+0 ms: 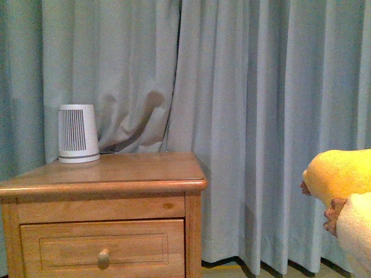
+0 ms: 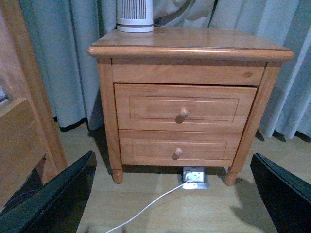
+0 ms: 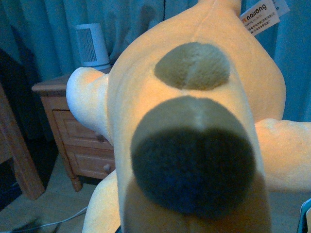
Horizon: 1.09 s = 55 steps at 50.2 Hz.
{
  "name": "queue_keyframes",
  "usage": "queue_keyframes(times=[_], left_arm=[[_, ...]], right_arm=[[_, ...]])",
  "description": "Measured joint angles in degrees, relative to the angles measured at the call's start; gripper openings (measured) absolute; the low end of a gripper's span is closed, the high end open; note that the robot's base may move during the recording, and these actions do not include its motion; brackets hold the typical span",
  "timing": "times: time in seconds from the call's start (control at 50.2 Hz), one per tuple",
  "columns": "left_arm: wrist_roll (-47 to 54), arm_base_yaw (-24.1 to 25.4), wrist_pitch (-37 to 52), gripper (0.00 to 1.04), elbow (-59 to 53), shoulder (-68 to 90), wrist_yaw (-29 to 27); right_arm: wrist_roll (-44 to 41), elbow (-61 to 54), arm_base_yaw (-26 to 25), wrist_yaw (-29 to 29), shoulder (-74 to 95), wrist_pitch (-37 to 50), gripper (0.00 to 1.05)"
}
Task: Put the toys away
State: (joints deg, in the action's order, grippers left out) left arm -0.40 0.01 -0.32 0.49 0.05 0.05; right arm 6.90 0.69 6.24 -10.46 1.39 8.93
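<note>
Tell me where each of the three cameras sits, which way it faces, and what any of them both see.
Front: on the robot's body, facing the curtain, nightstand at left, plush toy at the right edge; no arm shows.
Left wrist: low, facing the nightstand's two drawers; the left gripper shows, fingers spread apart.
Right wrist: close against the plush toy, which fills it; no gripper clearly shows.
Shared: all three see the nightstand and the white appliance on it.

Soft orange-yellow plush animal (image 1: 341, 174), reddish-brown paw tips (image 1: 333, 215) and two dark round patches, at the front view's right edge
</note>
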Motion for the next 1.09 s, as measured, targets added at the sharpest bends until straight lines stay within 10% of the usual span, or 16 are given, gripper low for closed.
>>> queue_keyframes(times=[1.095], left_arm=[[-0.02,-0.02,0.0,0.99,0.0,-0.02,-0.07]], right_arm=[[0.0,0.02,0.0,0.04,-0.13,0.0,0.07]])
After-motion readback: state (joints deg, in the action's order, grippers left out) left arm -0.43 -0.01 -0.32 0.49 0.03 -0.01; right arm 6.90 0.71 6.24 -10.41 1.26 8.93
